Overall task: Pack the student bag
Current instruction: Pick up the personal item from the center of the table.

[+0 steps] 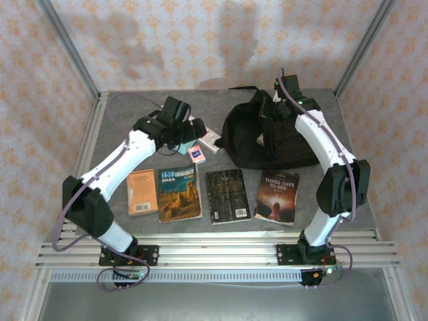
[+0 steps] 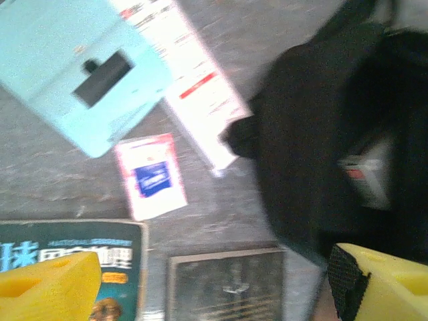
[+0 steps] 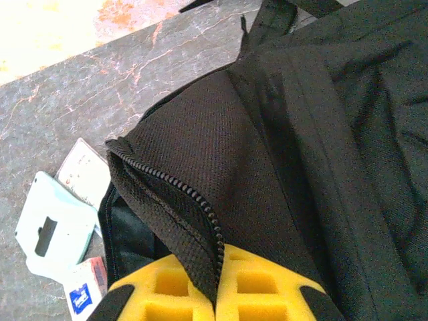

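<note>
Backpack (image 1: 267, 137) lies just behind the right end of the book row (image 1: 214, 195). Right gripper (image 3: 215, 284) is clamped on its zip edge. Best, I judge, to keep that lip raised and taut. Left gripper (image 2: 214, 275) gapes empty behind the row's left half, above a pale blue case (image 2: 80, 67) and card (image 2: 152, 175). The right wrist view shows the pinch on the zip teeth; the overhead view gives the layout but is too coarse for the grip.

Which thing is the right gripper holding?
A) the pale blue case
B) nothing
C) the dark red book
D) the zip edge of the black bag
D: in the right wrist view the right gripper is shut on the zippered edge of the student bag.
</note>
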### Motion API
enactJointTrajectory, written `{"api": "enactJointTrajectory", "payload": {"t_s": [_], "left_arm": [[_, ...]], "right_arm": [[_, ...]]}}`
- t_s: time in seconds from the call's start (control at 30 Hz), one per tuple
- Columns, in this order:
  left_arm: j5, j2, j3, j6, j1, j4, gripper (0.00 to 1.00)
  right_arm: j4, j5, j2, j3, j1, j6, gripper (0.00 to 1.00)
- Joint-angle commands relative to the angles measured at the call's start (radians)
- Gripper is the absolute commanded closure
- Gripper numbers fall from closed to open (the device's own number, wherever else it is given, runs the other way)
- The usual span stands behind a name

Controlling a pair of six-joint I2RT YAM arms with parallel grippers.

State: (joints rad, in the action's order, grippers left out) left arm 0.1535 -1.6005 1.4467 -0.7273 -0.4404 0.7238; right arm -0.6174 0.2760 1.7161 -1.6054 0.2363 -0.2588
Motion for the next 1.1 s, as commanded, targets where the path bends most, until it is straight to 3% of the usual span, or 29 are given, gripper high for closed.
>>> {"api": "enactJointTrajectory", "payload": {"t_s": [0.0,0.37,0.93,1.07], "left_arm": [[-0.014,-0.079,0.046,-0.005,-0.003,0.091,0.10],[-0.109,-0.439,0.288,0.012,0.005,0.207,0.10],[-0.083,-0.583,0.248,-0.051,0.008,0.100,0.20],[-0.073,-0.604,0.251,-0.057,0.008,0.081,0.26]], "right_arm": [[0.029,-0.062,-0.050,0.013,-0.003,-0.083,1.00],[0.056,-0.039,-0.072,0.049,0.011,-0.125,1.00],[0.076,-0.062,-0.113,0.097,0.012,-0.126,1.00],[0.079,-0.056,-0.124,0.101,0.011,-0.127,1.00]]}}
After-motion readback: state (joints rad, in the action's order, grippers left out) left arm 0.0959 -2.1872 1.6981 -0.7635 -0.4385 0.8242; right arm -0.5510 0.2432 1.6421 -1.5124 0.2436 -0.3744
